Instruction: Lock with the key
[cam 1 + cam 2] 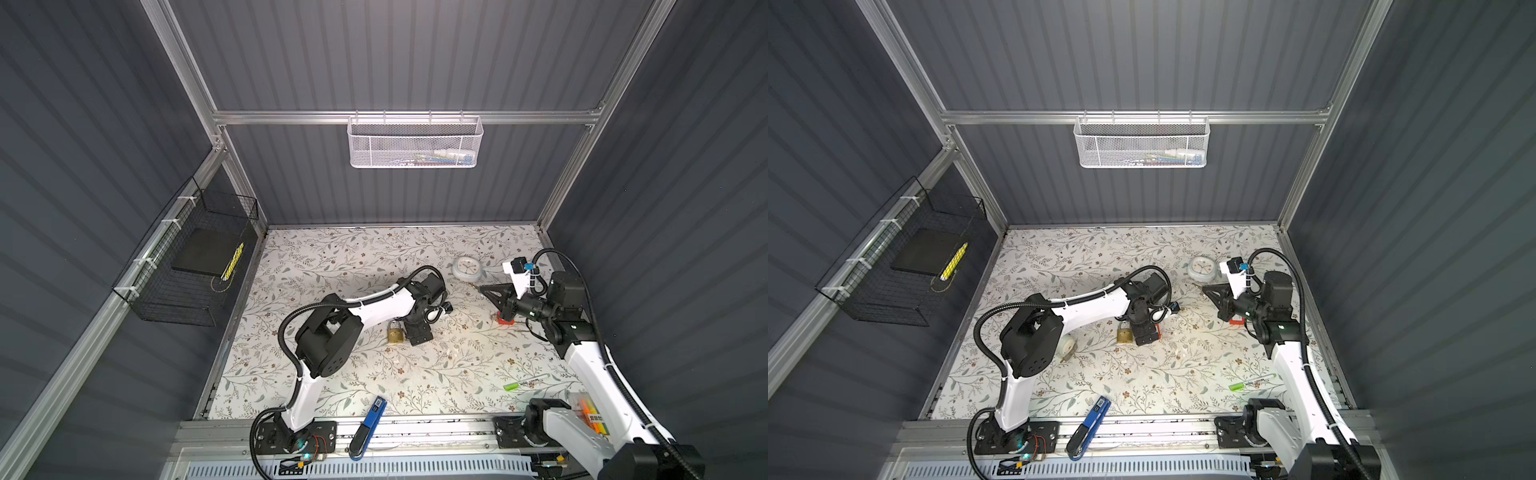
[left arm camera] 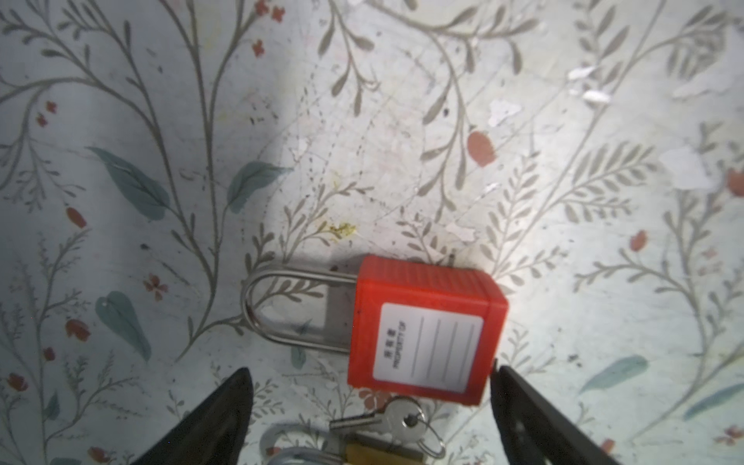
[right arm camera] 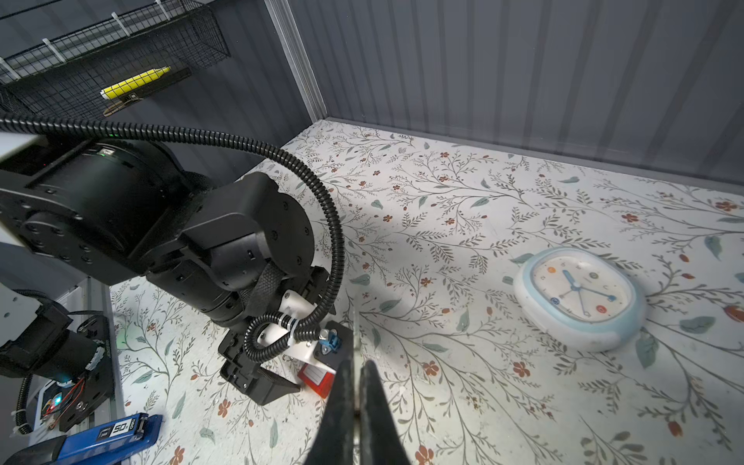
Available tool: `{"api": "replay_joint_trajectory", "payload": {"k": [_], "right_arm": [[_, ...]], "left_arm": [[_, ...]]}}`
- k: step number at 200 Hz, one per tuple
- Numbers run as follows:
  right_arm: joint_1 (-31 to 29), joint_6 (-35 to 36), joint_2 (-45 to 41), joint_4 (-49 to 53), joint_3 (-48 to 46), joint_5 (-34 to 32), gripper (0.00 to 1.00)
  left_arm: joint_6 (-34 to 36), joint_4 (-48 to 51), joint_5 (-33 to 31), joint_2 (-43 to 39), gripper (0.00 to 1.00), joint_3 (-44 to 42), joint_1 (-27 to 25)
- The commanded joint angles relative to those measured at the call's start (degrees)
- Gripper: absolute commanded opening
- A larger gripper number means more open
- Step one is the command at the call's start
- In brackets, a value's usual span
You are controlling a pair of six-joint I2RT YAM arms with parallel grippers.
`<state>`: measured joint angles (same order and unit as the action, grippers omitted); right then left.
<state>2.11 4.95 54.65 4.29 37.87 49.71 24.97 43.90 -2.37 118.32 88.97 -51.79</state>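
The left claw is spread wide, and the red padlock is seen lying flat between its fingertips. A silver key and a brass padlock are seen just behind it, toward the wrist. The right claw is pressed together on a thin key, and a clock is seen nearby, ahead of its tips.

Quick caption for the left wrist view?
Left gripper, fingers open, over red padlock lying flat; silver key and brass padlock alongside.
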Motion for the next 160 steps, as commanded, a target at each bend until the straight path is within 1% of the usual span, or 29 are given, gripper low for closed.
{"api": "replay_joint_trajectory", "payload": {"k": [1, 22, 73, 160], "right_arm": [[0.13, -0.02, -0.15, -0.43, -0.03, 0.58, 0.0], [0.2, 0.04, -0.16, -0.47, -0.14, 0.56, 0.0], [0.12, 0.68, -0.31, 0.59, 0.17, 0.43, 0.0], [0.15, 0.56, 0.18, 0.32, 0.2, 0.56, 0.0]], "left_arm": [[-1.39, 0.48, 5.65, -2.96, 0.93, 1.77, -0.28], [-1.34, 0.44, 8.16, -2.29, 0.92, 2.9, -0.24], [-1.59, 5.45, 10.06, 3.68, 0.88, 8.57, -0.2], [-0.33, 8.42, 10.85, 6.42, 0.82, 10.05, -0.29]]}}
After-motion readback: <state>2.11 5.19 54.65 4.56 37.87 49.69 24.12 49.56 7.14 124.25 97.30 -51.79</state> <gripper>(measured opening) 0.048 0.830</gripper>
